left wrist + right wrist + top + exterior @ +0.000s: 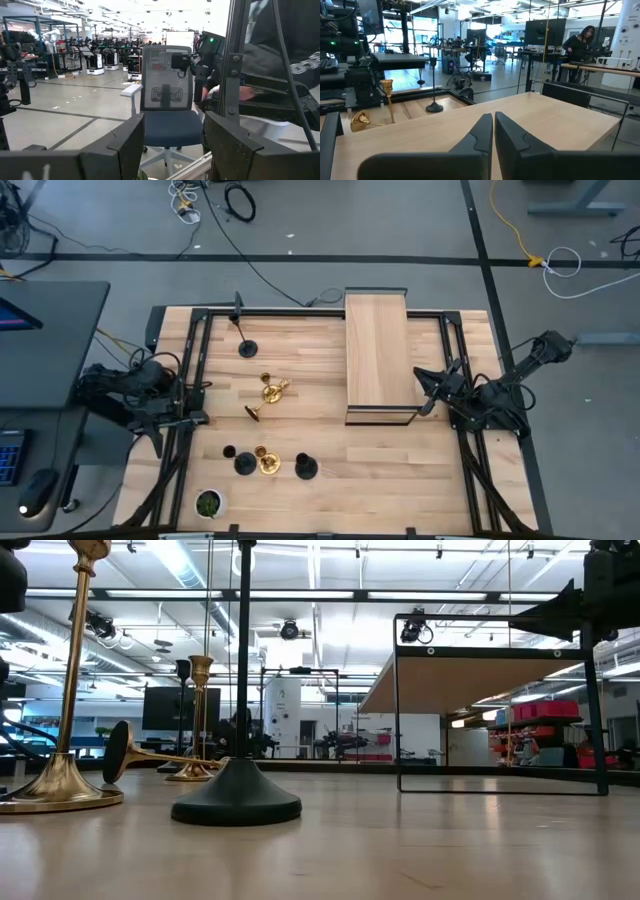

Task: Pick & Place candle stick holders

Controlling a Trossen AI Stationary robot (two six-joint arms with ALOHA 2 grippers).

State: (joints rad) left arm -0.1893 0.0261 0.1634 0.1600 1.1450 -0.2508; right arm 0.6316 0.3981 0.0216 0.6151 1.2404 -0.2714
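Observation:
Six candle stick holders stand or lie on the wooden table. A tall black one (247, 348) stands on its base at the far left. A gold one (270, 390) stands near the middle and another gold one (253, 413) lies on its side. Two black ones (245, 465) (305, 469) and a gold one (267, 463) stand near the front. My left gripper (175, 145) is open and empty at the table's left edge (170, 425). My right gripper (493, 135) is shut and empty beside the raised wooden shelf (425, 392).
A raised wooden shelf (378, 355) on a black frame stands right of centre, reaching to the far edge. A small green plant pot (208, 503) sits at the near left corner. Bare table lies near the front right. A person (580, 42) stands in the room beyond.

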